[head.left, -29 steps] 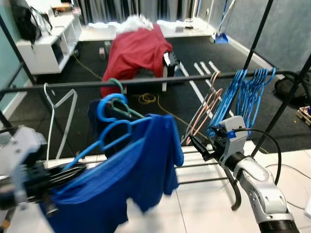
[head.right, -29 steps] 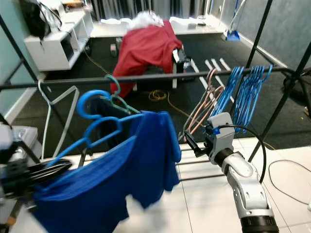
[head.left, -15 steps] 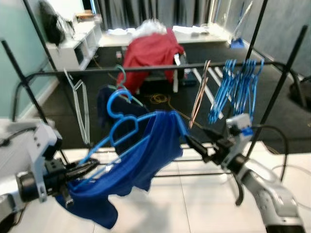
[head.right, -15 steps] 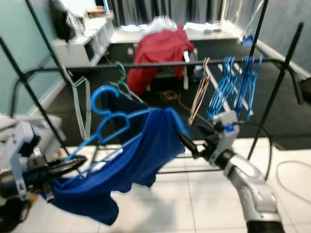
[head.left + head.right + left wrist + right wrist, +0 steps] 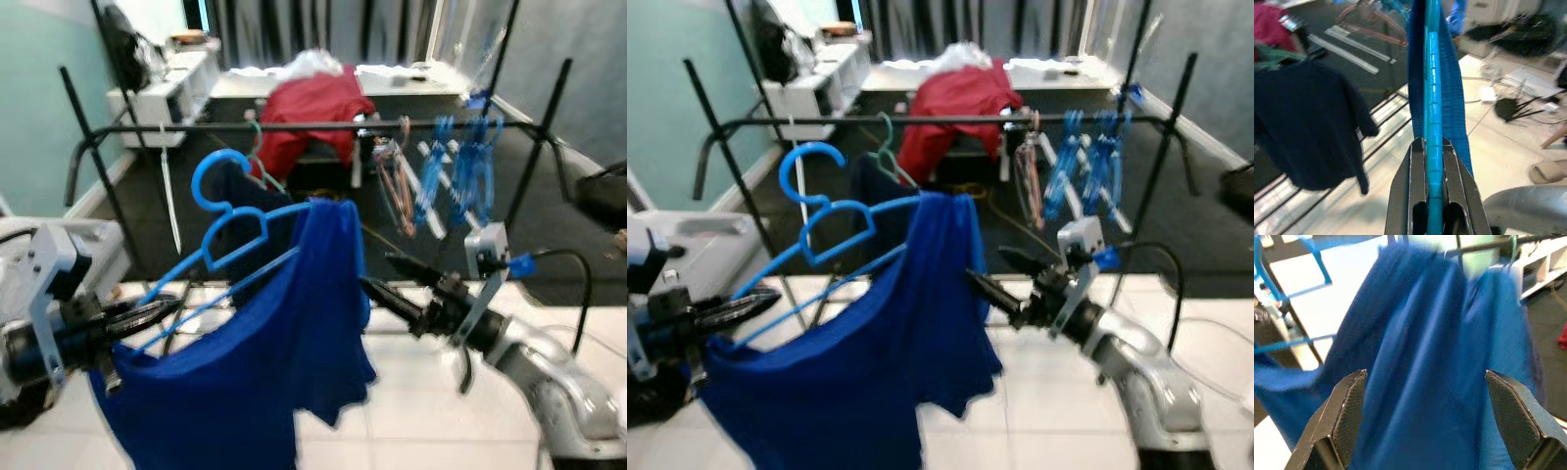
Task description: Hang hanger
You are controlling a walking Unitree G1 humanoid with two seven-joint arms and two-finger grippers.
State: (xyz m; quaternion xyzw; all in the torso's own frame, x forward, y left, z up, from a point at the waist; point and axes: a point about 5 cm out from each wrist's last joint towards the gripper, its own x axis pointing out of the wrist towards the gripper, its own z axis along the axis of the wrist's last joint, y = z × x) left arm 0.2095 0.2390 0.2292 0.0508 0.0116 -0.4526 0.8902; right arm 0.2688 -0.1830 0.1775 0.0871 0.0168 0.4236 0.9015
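Note:
A blue hanger (image 5: 217, 235) carries a blue shirt (image 5: 284, 362) draped over it and tilts up to the right. My left gripper (image 5: 147, 315) is shut on its left shoulder arm; in the left wrist view the fingers (image 5: 1418, 171) clamp the hanger's blue bar (image 5: 1433, 98). The hook (image 5: 217, 171) sits below and in front of the black rail (image 5: 294, 125). My right gripper (image 5: 377, 272) is open, its tips just beside the shirt's right edge; in the right wrist view the shirt (image 5: 1430, 357) hangs between the spread fingers (image 5: 1349, 406).
The rail holds a green hanger with a dark navy garment (image 5: 245, 191), pink hangers (image 5: 397, 186), several blue hangers (image 5: 456, 166) and a white hanger (image 5: 168, 191). Beyond the rack are a red cloth (image 5: 313, 98) and a white shelf unit (image 5: 162, 93). White tiles lie underfoot.
The camera has pulled back, so the whole rack looks farther and wider. My right gripper now reaches in beside the shirt's right edge. The left gripper still holds the hanger.

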